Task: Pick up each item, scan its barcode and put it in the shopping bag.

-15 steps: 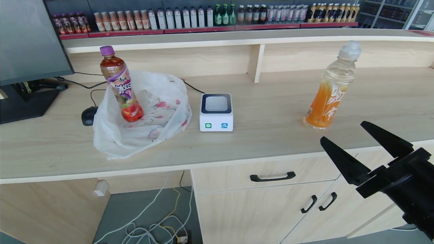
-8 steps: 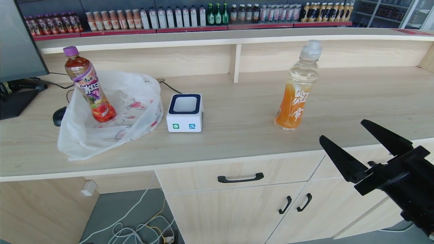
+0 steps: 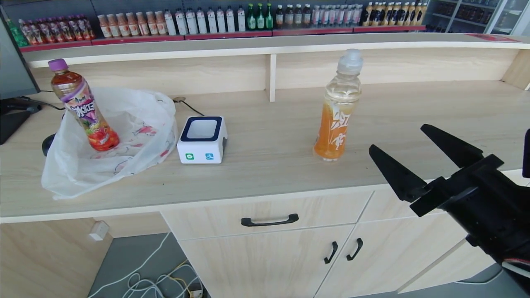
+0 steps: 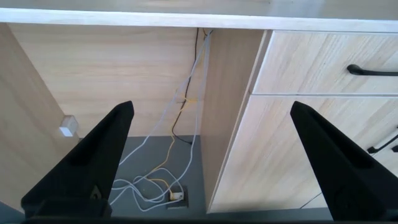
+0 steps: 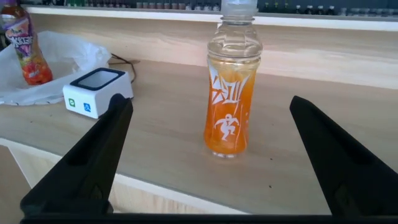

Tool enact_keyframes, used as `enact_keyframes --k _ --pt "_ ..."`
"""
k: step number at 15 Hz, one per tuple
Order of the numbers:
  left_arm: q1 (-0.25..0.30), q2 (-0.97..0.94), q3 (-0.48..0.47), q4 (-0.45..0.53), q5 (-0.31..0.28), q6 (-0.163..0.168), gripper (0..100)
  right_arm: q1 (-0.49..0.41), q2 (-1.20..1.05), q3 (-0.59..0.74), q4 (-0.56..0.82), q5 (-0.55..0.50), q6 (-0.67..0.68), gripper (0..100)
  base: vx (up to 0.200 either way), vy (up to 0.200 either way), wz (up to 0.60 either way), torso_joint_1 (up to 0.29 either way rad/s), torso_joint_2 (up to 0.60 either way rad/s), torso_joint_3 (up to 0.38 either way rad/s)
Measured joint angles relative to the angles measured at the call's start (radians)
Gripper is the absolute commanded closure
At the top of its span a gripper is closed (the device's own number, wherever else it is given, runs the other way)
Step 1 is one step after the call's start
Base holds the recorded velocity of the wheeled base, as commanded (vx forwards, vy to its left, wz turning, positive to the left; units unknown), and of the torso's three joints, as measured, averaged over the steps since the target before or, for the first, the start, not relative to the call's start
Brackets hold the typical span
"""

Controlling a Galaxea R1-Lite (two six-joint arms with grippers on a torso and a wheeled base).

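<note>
Fingers (image 3: 395, 171) spread wide and empty, right gripper (image 3: 396, 135) hangs at the near edge of the counter (image 3: 269, 174), just right of the upright orange drink bottle (image 3: 336, 116). The left gripper (image 4: 211, 106), likewise open, is low before the cupboards (image 4: 298, 155). Best approach, by the look of it: close squarely on the labelled middle, keeping the bottle upright. Farther left sit scanner (image 3: 202, 134) and shopping bag (image 3: 74, 174) — tea bottle (image 3: 83, 109) already inside.

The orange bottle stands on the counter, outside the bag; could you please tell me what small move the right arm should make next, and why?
Probably ease the right gripper forward until its open fingers straddle the orange bottle: it stands upright on the counter, ahead of the gripper and apart from it.
</note>
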Motion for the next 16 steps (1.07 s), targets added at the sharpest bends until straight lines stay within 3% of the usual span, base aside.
enact_keyframes --k 6,11,16 --pt "-0.001 0.000 0.000 0.000 0.000 0.000 0 -0.036 0.029 -0.278 0.331 0.015 0.028 0 0.000 0.000 0.00 0.000 0.00 0.000" --pt "0.000 0.000 0.000 0.000 0.000 0.000 0 -0.110 0.106 -0.346 0.347 0.017 0.103 0 0.000 0.000 0.00 0.000 0.00 0.000" --pt "0.000 0.000 0.000 0.000 0.000 0.000 0 -0.119 0.181 -0.390 0.346 0.017 0.102 0 0.000 0.000 0.00 0.000 0.00 0.000"
